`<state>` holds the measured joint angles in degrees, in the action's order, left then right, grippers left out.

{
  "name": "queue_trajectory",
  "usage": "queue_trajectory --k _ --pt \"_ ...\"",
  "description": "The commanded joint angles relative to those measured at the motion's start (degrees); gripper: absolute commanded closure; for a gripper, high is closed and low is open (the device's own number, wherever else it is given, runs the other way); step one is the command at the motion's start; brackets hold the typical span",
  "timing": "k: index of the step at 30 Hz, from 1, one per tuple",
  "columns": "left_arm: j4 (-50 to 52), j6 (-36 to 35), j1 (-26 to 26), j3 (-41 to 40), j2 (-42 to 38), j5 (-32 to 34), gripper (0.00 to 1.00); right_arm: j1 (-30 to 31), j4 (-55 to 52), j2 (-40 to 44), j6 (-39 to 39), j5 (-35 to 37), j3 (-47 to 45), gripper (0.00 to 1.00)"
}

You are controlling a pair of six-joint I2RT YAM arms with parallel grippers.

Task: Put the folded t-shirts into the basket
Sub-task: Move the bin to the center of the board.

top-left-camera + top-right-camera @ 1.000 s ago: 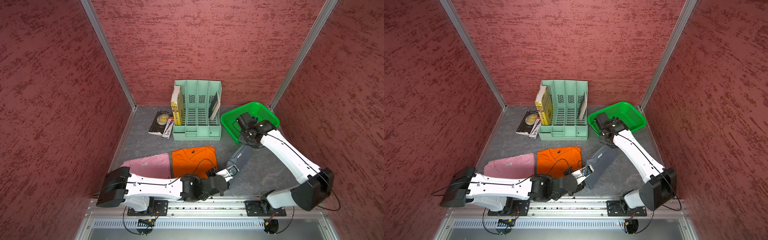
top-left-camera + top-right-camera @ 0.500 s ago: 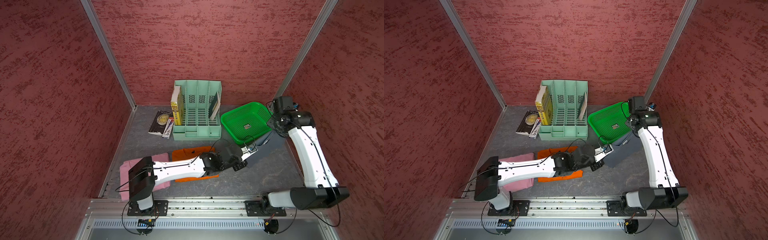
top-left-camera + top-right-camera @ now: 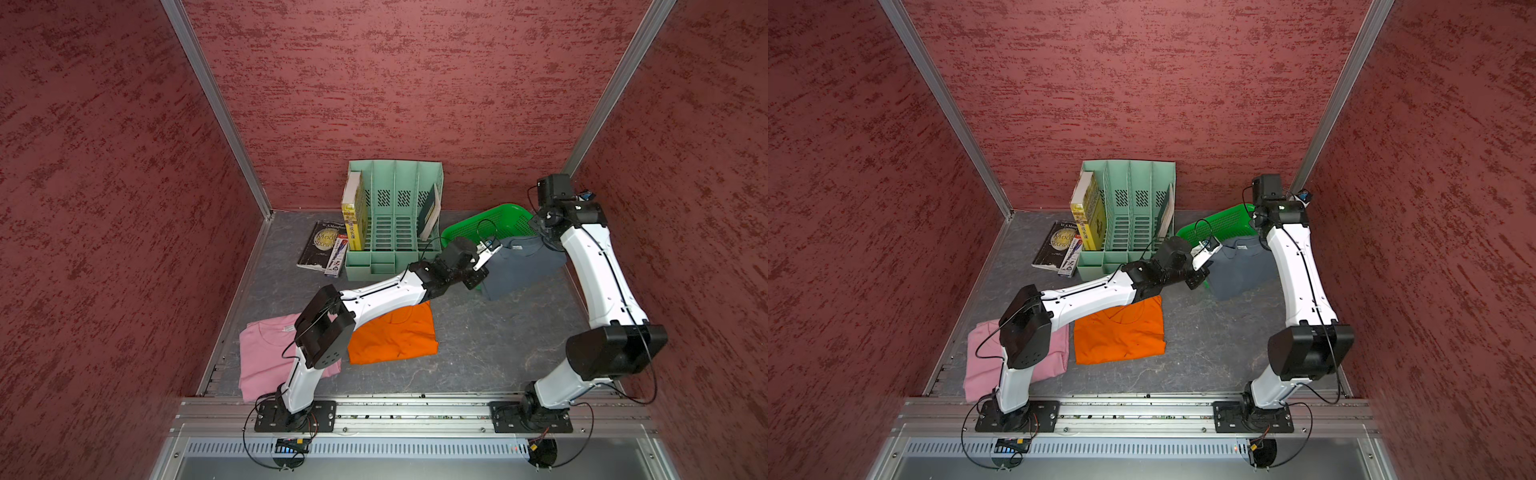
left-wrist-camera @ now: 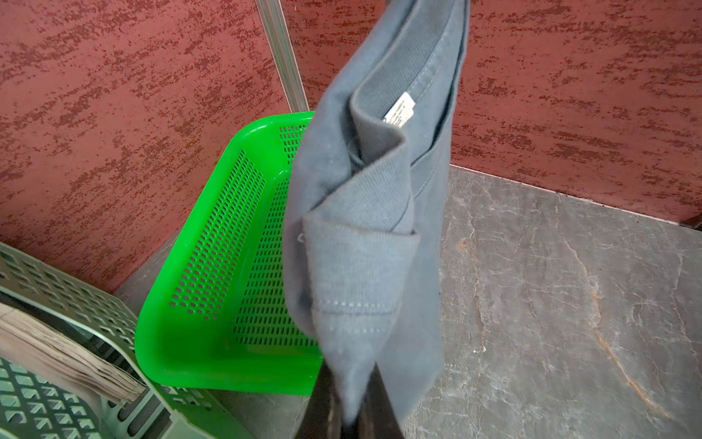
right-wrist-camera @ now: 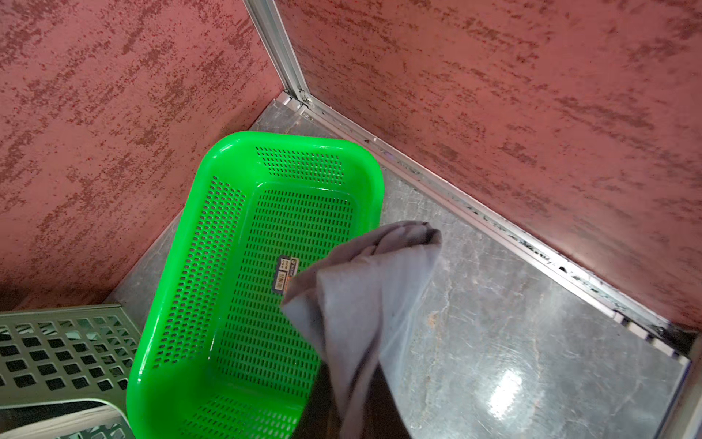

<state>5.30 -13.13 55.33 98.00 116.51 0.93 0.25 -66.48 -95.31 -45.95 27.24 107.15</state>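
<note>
Both grippers hold the slate grey t-shirt [image 3: 519, 266] [image 3: 1241, 266] up in the air by its upper corners. It hangs over the near right side of the green basket [image 3: 478, 224] [image 3: 1217, 224]. The left gripper [image 3: 492, 249] [image 4: 351, 418] is shut on one corner of the cloth [image 4: 364, 247]. My right gripper [image 3: 544, 235] [image 5: 351, 422] is shut on the other corner [image 5: 372, 289]. The basket [image 4: 228, 361] [image 5: 152, 342] holds only a small sticker. An orange t-shirt [image 3: 395, 336] [image 3: 1121, 332] and a pink t-shirt [image 3: 266, 353] [image 3: 980, 361] lie folded on the table near the front left.
A mint-green file organizer [image 3: 395, 216] with books in it stands at the back, just left of the basket. A dark book [image 3: 322, 245] lies flat beside it. Red walls close in the back and both sides. The left arm stretches over the orange t-shirt.
Both grippers have carried the grey t-shirt up and toward the back right, from the table's front middle to the basket. The left arm has swung out across the orange t-shirt.
</note>
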Motion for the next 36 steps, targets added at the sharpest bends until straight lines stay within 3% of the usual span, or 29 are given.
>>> queue_trajectory --k 1,11,17,29,36 --pt "-1.2 -0.87 -1.79 4.38 3.03 -3.08 1.0 -0.23 2.82 -4.38 -3.87 0.06 4.38 1.0" --pt "-1.99 -0.34 -5.68 8.09 8.88 -5.75 1.0 0.27 14.41 -8.01 -3.05 0.49 -0.17 1.0" --pt "-0.85 0.95 -7.9 11.8 12.02 -7.27 1.0 0.39 17.31 -11.26 -3.17 0.3 1.57 1.0" --pt "4.17 2.07 -9.79 22.75 19.86 -3.87 1.0 0.64 26.66 -11.53 -8.72 2.67 -4.91 1.0" --pt "3.29 2.4 -9.87 22.68 20.53 -3.96 1.0 0.69 37.39 -11.01 -6.98 0.24 -11.43 1.0"
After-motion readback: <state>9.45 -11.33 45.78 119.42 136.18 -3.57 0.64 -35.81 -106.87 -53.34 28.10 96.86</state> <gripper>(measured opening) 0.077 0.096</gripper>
